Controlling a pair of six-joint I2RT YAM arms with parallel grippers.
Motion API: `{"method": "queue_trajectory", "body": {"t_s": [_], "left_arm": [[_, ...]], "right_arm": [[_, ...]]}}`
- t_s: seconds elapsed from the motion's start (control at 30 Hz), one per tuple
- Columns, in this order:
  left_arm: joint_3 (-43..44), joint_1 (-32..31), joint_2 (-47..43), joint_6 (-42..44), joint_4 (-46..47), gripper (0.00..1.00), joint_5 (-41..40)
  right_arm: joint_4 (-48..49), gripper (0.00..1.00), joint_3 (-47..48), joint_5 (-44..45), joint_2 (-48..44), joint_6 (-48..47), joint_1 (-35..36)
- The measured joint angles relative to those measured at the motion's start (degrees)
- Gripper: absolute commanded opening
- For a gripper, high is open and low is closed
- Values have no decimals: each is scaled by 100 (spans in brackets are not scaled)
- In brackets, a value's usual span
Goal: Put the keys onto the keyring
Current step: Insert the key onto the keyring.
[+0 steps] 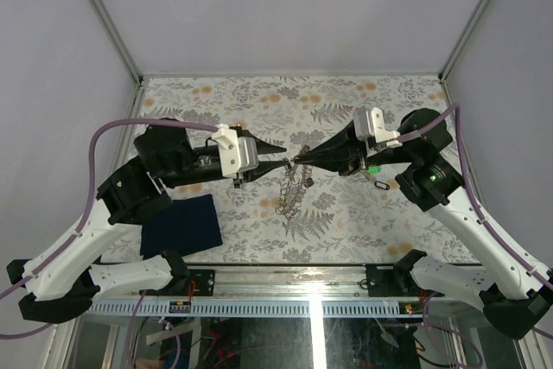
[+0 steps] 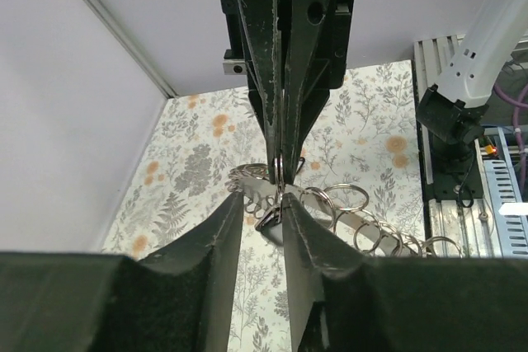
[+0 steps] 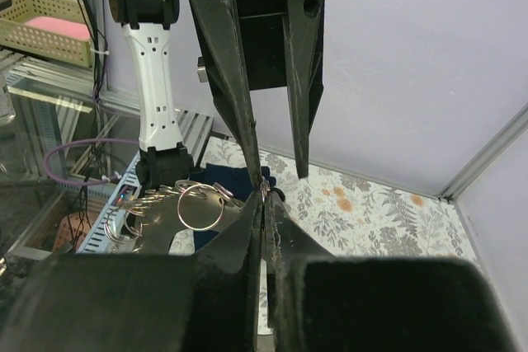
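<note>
The keyring [image 1: 292,189] is a silvery chain of linked rings hanging from the two grippers down to the table. My right gripper [image 1: 300,160] is shut on its top ring [image 3: 264,190]. In the left wrist view it comes down from above [image 2: 279,172]. My left gripper [image 1: 287,164] is open, its fingertips [image 2: 238,202] on either side of that ring. A small dark key piece [image 2: 271,220] hangs between them against the right finger. More rings [image 2: 351,199] trail off to the right. One tiny dark oval ring lies on the table by the right arm.
A dark blue square cloth [image 1: 181,224] lies near the front left under the left arm. The floral table cover [image 1: 259,101] runs back to the white walls. The metal frame rail [image 1: 285,278] runs along the near edge.
</note>
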Motion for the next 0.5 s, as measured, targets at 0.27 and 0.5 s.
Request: {"method": "queue_trajectory", "body": {"t_s": [0.27, 0.5], "left_arm": [[-105, 0, -197, 2, 203, 23, -9], [-162, 0, -195, 52, 229, 32, 68]], "right_arm": [[280, 0, -61, 4, 0, 282, 0], [372, 0, -81, 7, 0, 328, 0]]}}
